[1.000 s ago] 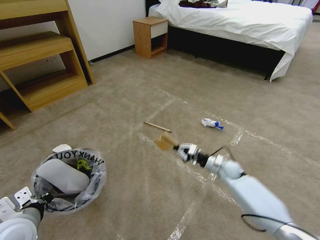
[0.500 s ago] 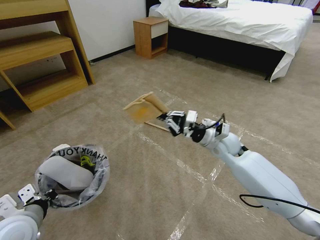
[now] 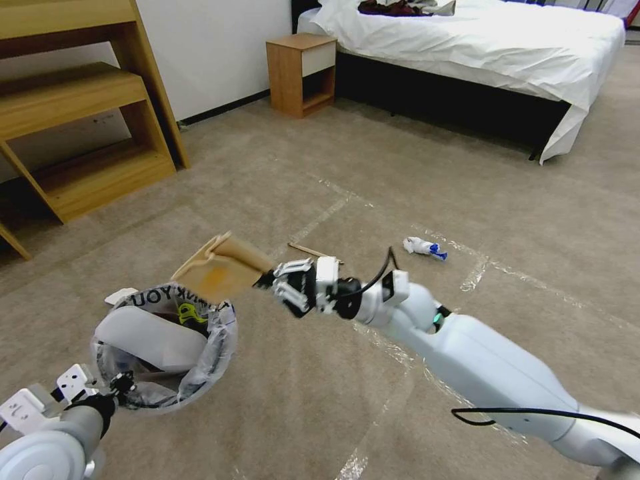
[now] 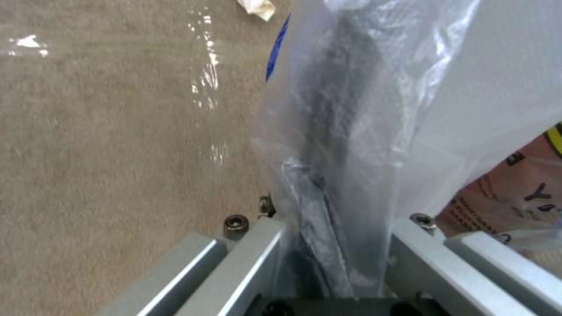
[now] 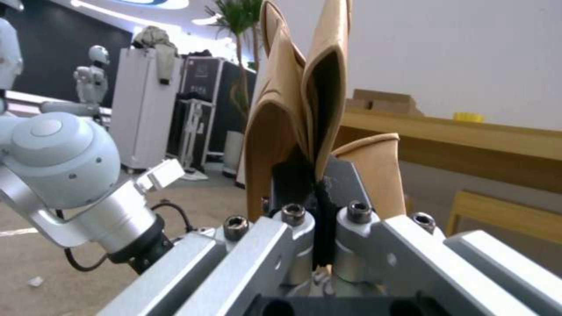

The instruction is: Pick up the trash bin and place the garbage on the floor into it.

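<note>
head view shows the right hand (image 3: 270,283) pinching a brown cardboard scrap (image 3: 217,270) above the far rim of the trash bin (image 3: 163,347). the left hand (image 3: 110,387) grips the bin's near rim and holds it off the floor (image 3: 320,400). a wooden stick (image 3: 313,251) and a white-blue wad (image 3: 423,247) lie on the carpet beyond.

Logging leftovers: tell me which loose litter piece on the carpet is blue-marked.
The white-blue wad, lying right of the plain wooden stick; only it shows blue.

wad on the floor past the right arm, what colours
White with a blue end; the wad lies on the floor, clearest in the head view.
</note>
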